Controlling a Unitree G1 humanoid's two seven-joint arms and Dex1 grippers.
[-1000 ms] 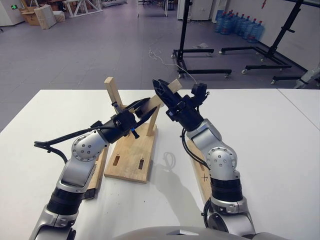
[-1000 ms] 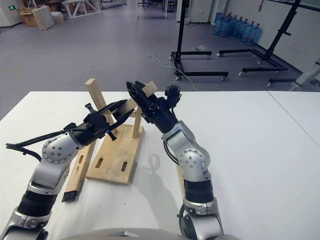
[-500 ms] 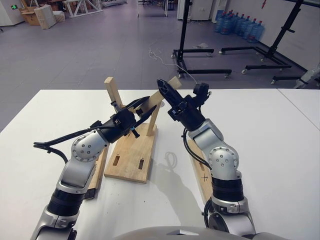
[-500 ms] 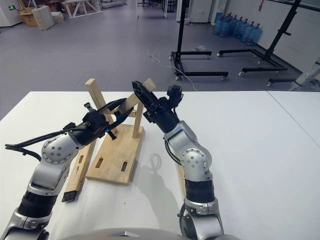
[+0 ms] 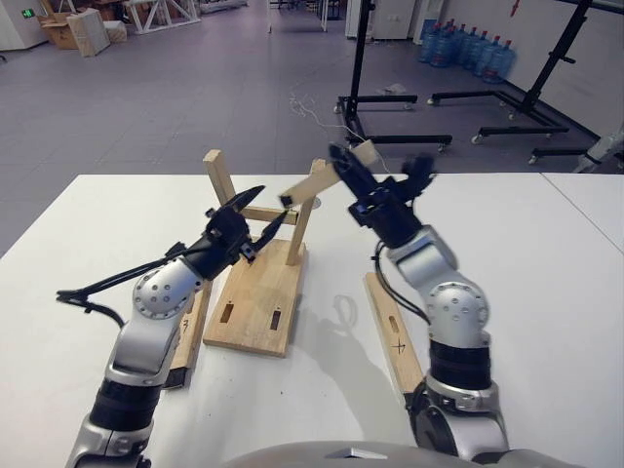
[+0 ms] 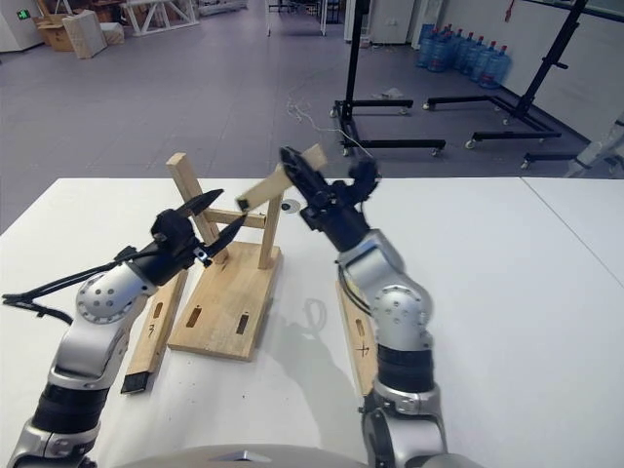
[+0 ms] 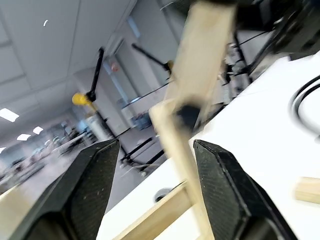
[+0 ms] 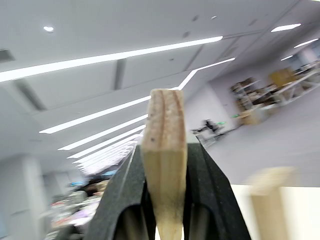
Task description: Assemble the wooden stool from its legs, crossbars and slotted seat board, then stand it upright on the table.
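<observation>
The slotted seat board [image 5: 255, 304] lies flat on the white table [image 5: 546, 292]. Two legs [image 5: 218, 179] [image 5: 300, 226] stand in it, joined by a thin crossbar [image 5: 269, 214]. My right gripper [image 5: 353, 177] is shut on a short wooden crossbar [image 5: 314, 183], held slanting in the air above the standing leg; in the right wrist view that crossbar [image 8: 164, 165] sits squeezed between the fingers [image 8: 131, 190]. My left gripper [image 5: 259, 207] is open just left of the held crossbar's lower end, its fingers [image 7: 95, 185] spread halfway with nothing between them.
A loose wooden piece [image 5: 394, 333] with a slot lies on the table under my right arm. Another piece [image 5: 189, 328] lies beside the seat board under my left arm. The shadow of a thin cable loop [image 5: 341, 310] falls between them. Black metal stands [image 5: 390, 97] stand on the floor beyond the table.
My right gripper has carried the held crossbar to the right and slightly up. My left gripper has drawn back to the left, away from the crossbar's lower end.
</observation>
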